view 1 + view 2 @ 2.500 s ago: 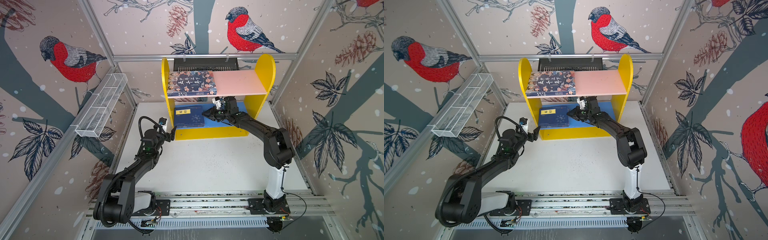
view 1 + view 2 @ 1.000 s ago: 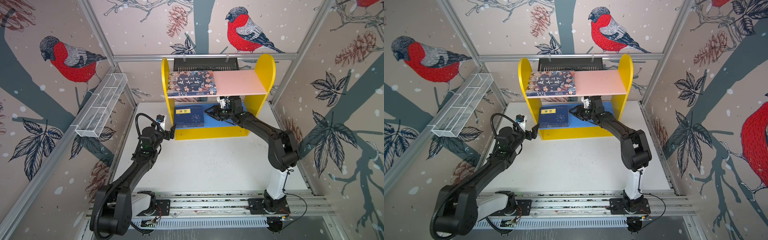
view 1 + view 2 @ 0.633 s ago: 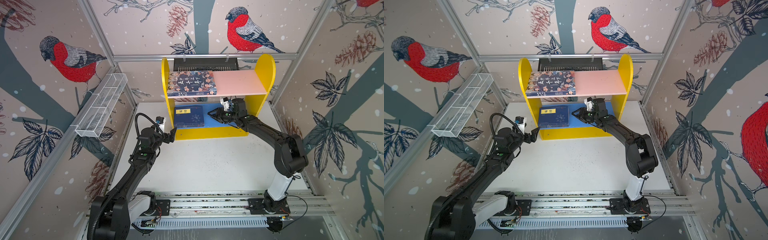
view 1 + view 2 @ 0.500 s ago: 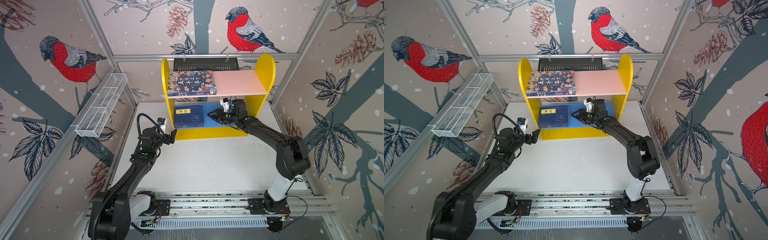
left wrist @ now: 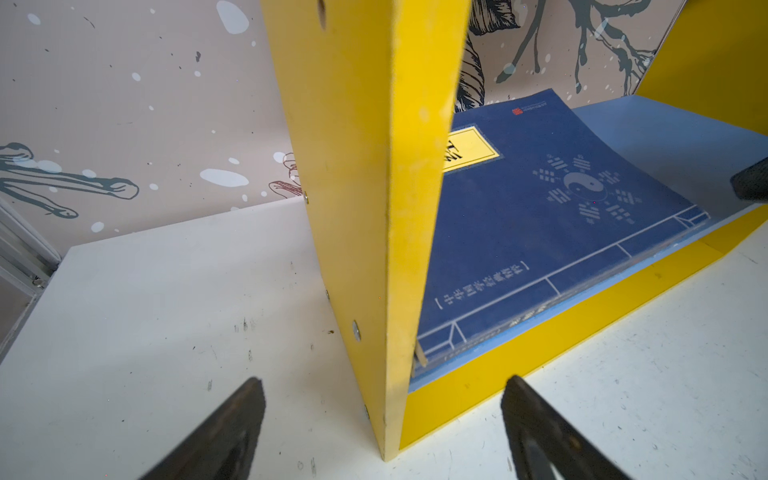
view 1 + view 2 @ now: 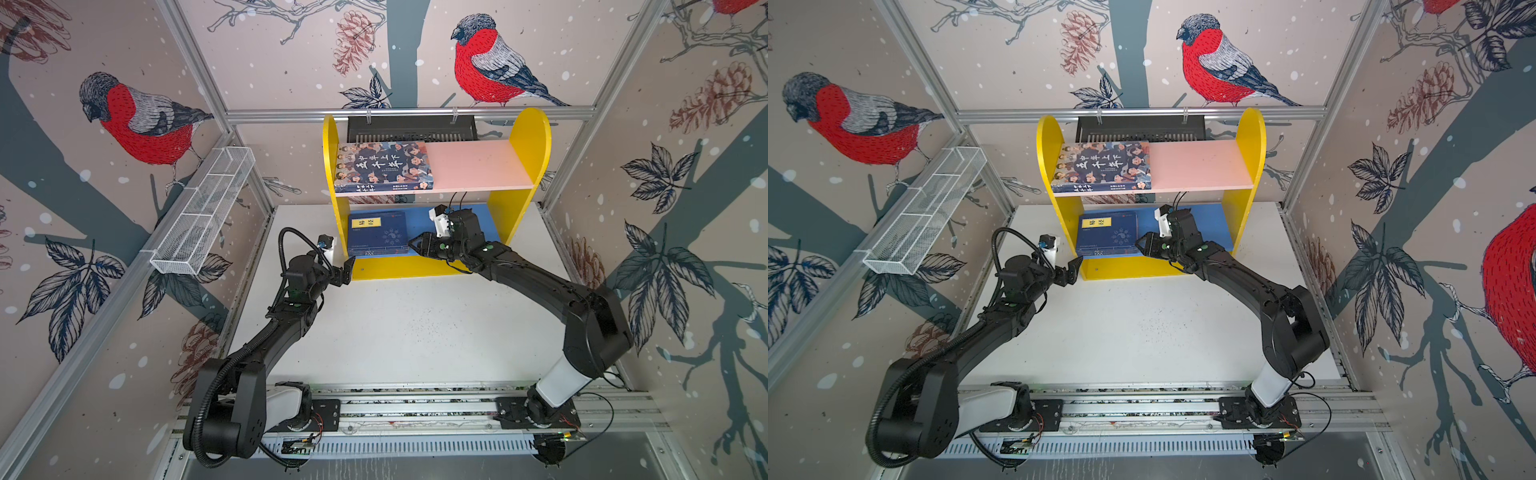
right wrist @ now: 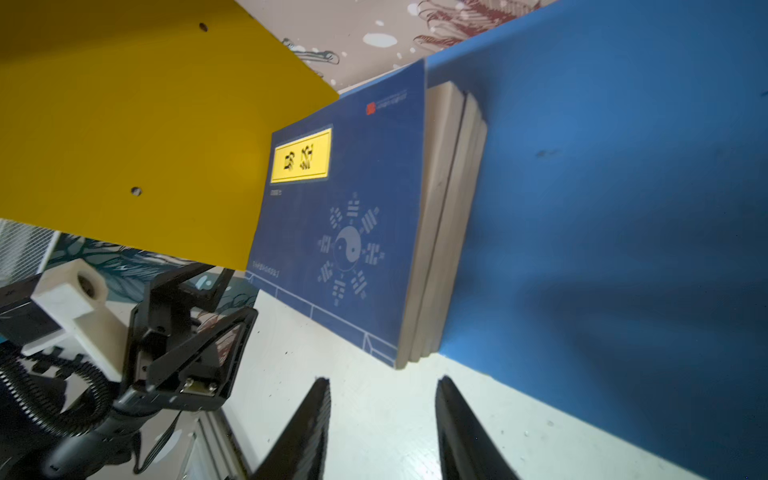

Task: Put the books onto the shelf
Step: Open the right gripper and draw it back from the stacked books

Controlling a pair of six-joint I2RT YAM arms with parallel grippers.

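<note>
With the navy book stack (image 6: 378, 235) shelved at frame centre, left end effector (image 6: 348, 271) and right end effector (image 6: 415, 246) stood released, empty; retreat seemed next.

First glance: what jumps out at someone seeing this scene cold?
The bright yellow shelf stands at the back of the table, against bird-print walls. An illustrated book lies on the left of its pink upper board, a navy stack on the blue board below. The right gripper, open and empty, sits beside that stack; the left gripper, also open, at the shelf's left front corner.
</note>
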